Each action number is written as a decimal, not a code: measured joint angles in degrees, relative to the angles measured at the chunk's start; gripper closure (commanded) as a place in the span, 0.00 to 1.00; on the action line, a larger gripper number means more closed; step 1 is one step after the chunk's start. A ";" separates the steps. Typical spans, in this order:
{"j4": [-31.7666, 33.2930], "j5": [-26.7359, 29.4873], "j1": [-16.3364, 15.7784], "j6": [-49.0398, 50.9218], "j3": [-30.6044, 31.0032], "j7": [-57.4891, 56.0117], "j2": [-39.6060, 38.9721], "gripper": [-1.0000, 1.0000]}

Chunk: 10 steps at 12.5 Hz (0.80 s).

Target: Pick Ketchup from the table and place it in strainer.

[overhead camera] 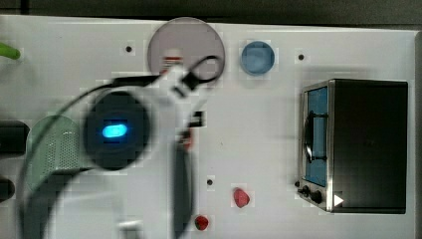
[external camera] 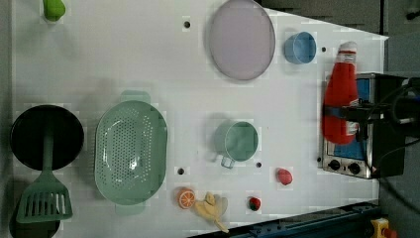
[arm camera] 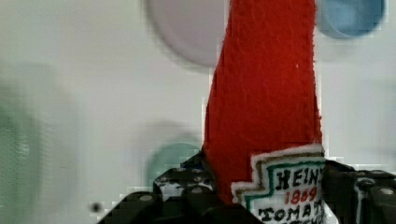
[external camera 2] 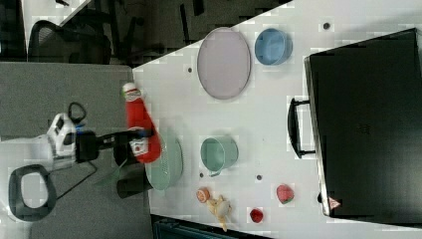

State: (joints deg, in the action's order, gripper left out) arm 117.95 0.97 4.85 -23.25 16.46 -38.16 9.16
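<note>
pincer point(arm camera: 261, 196) | clamped on ketchup point(arm camera: 266, 93) label | ketchup between its fingers

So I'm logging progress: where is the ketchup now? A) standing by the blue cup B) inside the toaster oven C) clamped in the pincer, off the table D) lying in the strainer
C: the pincer is closed on the ketchup, which hangs clear of the table.

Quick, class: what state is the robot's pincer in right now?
Pincer: closed on the ketchup, gripping it at the label.
</note>
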 measured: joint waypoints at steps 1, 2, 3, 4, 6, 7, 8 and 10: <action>-0.78 0.20 -0.90 0.10 2.71 4.20 -0.64 0.38; -0.78 0.17 -2.20 -0.11 5.37 9.18 -1.69 0.38; -0.78 -0.17 -3.18 -0.57 8.59 13.90 -3.36 0.38; -0.78 -0.52 -4.49 -1.90 11.69 18.20 -5.83 0.38; -0.45 -0.54 -6.01 -6.71 18.42 25.81 -12.03 0.38; -0.11 -0.55 -6.74 -10.66 21.30 29.75 -15.09 0.38; 0.11 -0.55 -7.53 -13.62 23.51 33.66 -18.04 0.38; 1.01 -0.28 -9.10 -18.83 26.14 40.93 -23.32 0.24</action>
State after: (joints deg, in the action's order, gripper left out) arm 118.96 0.69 -4.25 -42.08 42.61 2.77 -14.16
